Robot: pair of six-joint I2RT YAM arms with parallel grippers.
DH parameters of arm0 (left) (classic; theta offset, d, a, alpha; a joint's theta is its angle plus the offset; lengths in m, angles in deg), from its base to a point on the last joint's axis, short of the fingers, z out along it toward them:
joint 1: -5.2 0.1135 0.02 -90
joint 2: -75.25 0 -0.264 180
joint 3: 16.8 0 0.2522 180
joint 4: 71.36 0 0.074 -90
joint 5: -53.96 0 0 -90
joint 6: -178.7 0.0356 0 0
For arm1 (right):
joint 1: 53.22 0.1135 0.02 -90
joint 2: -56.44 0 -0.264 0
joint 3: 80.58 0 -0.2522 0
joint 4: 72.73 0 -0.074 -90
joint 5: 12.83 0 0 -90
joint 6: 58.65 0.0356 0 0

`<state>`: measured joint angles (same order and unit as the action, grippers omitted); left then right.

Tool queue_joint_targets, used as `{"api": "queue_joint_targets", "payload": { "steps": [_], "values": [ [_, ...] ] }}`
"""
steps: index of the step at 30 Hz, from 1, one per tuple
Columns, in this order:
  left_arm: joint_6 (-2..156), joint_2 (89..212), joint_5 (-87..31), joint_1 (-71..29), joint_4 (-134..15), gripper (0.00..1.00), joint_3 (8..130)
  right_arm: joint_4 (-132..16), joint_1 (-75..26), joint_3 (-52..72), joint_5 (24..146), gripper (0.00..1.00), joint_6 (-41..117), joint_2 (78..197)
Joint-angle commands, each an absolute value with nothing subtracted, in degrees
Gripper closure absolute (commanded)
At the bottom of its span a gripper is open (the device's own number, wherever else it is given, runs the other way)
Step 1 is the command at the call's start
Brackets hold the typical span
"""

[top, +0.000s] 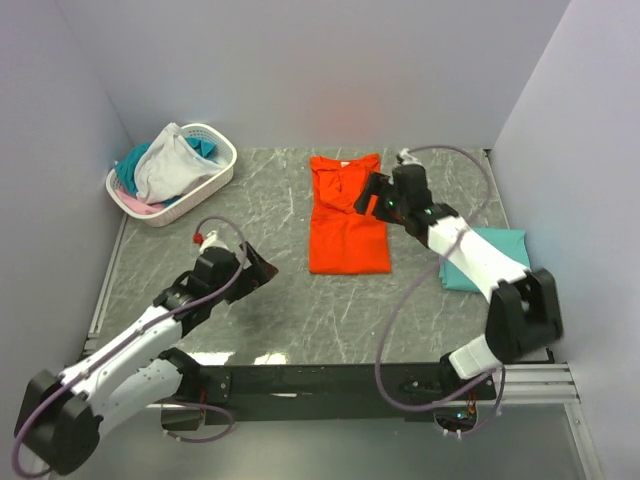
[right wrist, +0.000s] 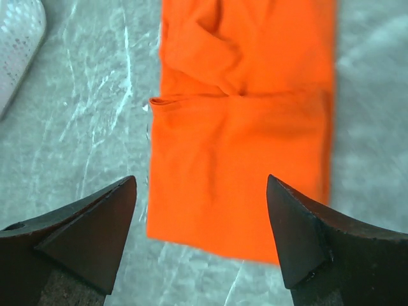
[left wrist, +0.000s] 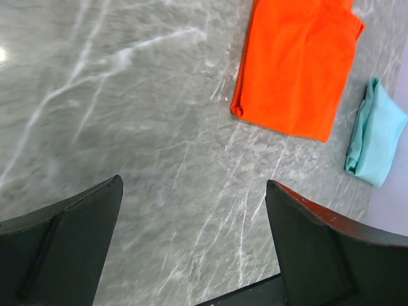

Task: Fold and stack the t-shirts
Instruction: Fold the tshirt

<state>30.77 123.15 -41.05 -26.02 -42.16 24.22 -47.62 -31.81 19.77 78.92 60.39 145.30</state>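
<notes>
A bright orange t-shirt (top: 346, 218) lies flat at the table's middle back, folded lengthwise into a narrow strip with the collar at the far end. It also shows in the left wrist view (left wrist: 296, 64) and the right wrist view (right wrist: 242, 146). A teal t-shirt (top: 488, 260) lies folded at the right edge, also seen in the left wrist view (left wrist: 376, 134). My right gripper (top: 368, 196) is open and empty, hovering over the orange shirt's right side (right wrist: 201, 178). My left gripper (top: 262, 268) is open and empty over bare table (left wrist: 194, 182), left of the orange shirt.
A white perforated basket (top: 215, 185) stands at the back left, holding white, teal and pink garments (top: 170, 165). Its corner shows in the right wrist view (right wrist: 19, 38). Walls close in the table on the left, back and right.
</notes>
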Motion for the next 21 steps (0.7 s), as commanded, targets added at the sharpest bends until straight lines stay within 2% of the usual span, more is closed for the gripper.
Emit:
{"api": "queue_joint_targets", "payload": {
  "steps": [1,7,10,12,13,17,19,21],
  "values": [
    [34.20,129.46,-36.56,-26.35,-51.53,0.01,28.06,-44.82,-33.18,29.72,74.09,0.11,65.97,137.50],
    [36.67,145.81,-29.64,-26.79,-57.59,0.01,34.30,-43.15,-35.28,40.55,76.20,0.11,68.00,129.22],
    [37.37,153.11,-26.90,-27.76,-60.32,0.07,37.64,-42.71,-35.64,43.02,76.99,0.12,68.09,127.81],
    [38.51,158.19,-26.46,-28.55,-59.45,0.18,40.89,-43.24,-35.81,44.25,78.21,0.12,68.18,127.11],
    [39.12,159.79,-26.11,-28.99,-58.58,0.28,42.73,-43.76,-35.99,45.39,78.92,0.12,68.53,126.85],
    [39.48,165.07,-26.37,-29.52,-58.66,0.41,45.11,-44.74,-36.69,47.86,80.24,0.15,68.80,126.67],
    [40.00,167.44,-26.54,-29.52,-58.39,0.52,46.43,-44.47,-36.95,48.04,80.07,0.16,68.36,127.02],
    [40.36,169.72,-26.11,-29.52,-58.48,0.57,47.31,-44.47,-37.39,48.13,80.24,0.17,68.36,127.11]
  ]
}}
